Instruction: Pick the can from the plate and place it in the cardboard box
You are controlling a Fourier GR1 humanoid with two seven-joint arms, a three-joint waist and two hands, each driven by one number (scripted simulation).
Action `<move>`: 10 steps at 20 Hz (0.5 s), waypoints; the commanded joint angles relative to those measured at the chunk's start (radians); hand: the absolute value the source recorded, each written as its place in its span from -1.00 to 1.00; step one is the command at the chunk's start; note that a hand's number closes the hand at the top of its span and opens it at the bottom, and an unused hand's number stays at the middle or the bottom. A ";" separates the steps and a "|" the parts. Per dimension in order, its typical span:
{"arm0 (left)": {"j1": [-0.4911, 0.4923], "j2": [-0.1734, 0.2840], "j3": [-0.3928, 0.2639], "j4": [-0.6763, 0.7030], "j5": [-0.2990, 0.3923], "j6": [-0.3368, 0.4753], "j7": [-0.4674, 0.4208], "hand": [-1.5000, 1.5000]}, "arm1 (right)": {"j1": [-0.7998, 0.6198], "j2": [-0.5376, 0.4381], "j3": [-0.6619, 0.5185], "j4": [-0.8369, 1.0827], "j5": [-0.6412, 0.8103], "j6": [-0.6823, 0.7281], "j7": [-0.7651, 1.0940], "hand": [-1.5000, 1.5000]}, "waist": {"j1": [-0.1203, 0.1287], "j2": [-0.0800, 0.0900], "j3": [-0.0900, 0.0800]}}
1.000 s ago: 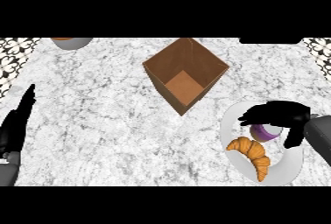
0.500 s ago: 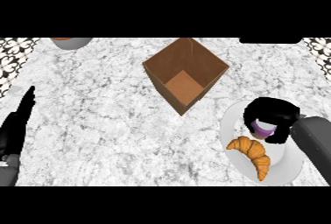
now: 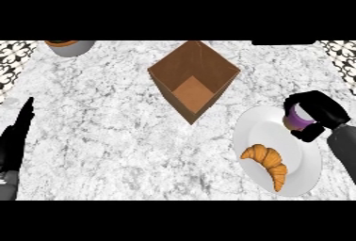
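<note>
We see the right hand's [image 3: 321, 112] black fingers [image 3: 306, 132] curled around the purple cylindrical can [image 3: 299, 119], above the round white plate's [image 3: 259, 126] upper right edge. A ridged golden croissant [image 3: 268, 163] lies on that plate. The open brown cardboard box [image 3: 193, 80] sits up-left on the marbled surface [image 3: 104, 122]. Left hand [image 3: 17, 135] rests straight-fingered at the left edge.

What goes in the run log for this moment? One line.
right hand: shut on can | over plate | box: open | left hand: resting

No text, label or no. can be read anywhere; the can [image 3: 299, 121] shows no readable brand.
</note>
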 commanded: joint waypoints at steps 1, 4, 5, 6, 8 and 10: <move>0.038 0.002 0.014 -0.002 0.000 0.004 -0.031 0.00 | 0.011 0.002 -0.080 -0.066 -0.015 -0.098 0.247 1.00 | -0.008 -0.009 -0.001; 0.031 -0.012 0.004 -0.009 -0.015 0.012 -0.009 0.00 | 0.062 -0.026 -0.094 -0.247 -0.024 -0.103 0.318 1.00 | -0.014 -0.008 -0.001; 0.014 -0.026 0.002 0.005 -0.019 0.023 -0.015 0.00 | 0.042 -0.010 -0.105 -0.292 -0.026 -0.125 0.351 1.00 | -0.017 -0.008 -0.001; 0.066 -0.017 0.011 -0.022 -0.012 0.018 -0.034 0.00 | 0.060 -0.035 -0.118 -0.365 -0.045 -0.116 0.344 1.00 | -0.014 -0.012 -0.001; 0.019 0.007 0.024 -0.009 -0.009 -0.002 0.003 0.00 | 0.113 -0.028 -0.116 -0.493 -0.047 -0.166 0.313 1.00 | -0.019 -0.008 0.000; -0.032 0.031 0.034 -0.043 0.005 -0.034 0.072 0.00 | 0.108 -0.030 -0.119 -0.574 -0.061 -0.113 0.336 1.00 | 0.002 -0.001 0.002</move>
